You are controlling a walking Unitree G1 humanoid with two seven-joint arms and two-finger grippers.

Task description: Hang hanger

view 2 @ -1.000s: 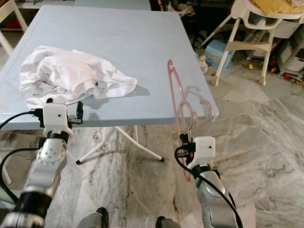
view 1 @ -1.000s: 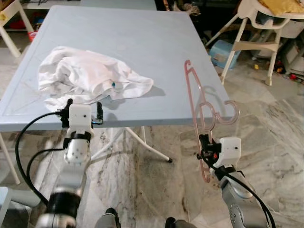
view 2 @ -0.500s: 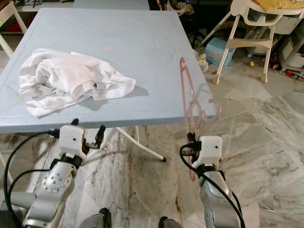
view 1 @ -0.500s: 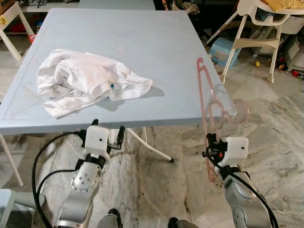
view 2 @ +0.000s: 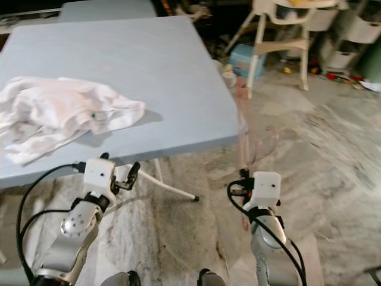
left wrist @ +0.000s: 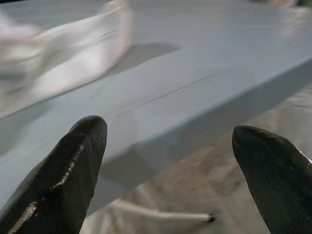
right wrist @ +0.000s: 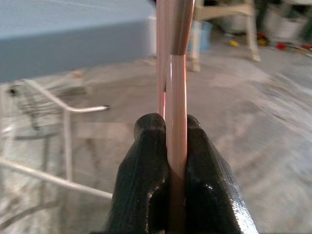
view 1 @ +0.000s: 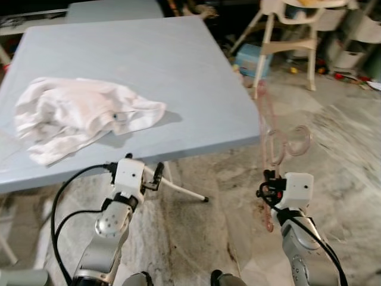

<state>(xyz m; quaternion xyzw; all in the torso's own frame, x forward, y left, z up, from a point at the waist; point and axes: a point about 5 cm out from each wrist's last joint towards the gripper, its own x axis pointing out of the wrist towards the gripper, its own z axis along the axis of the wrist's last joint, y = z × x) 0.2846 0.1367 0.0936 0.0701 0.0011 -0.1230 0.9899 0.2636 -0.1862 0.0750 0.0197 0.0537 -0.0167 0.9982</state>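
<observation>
Marble floor – blue table, white cloth atop.

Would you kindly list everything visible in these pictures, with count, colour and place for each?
Table: one, grey-blue, ahead on the robot's left.
Cloth: one, white, crumpled on the table's left part.
Hanger: one, pink, upright beside the table's right corner.
High chair: one, white, on the floor beyond the table, right.
Box: one, light blue, beside the chair.
Left gripper: one, black fingers, open, below the table's near edge.
Right gripper: one, black fingers, shut on the hanger.
</observation>
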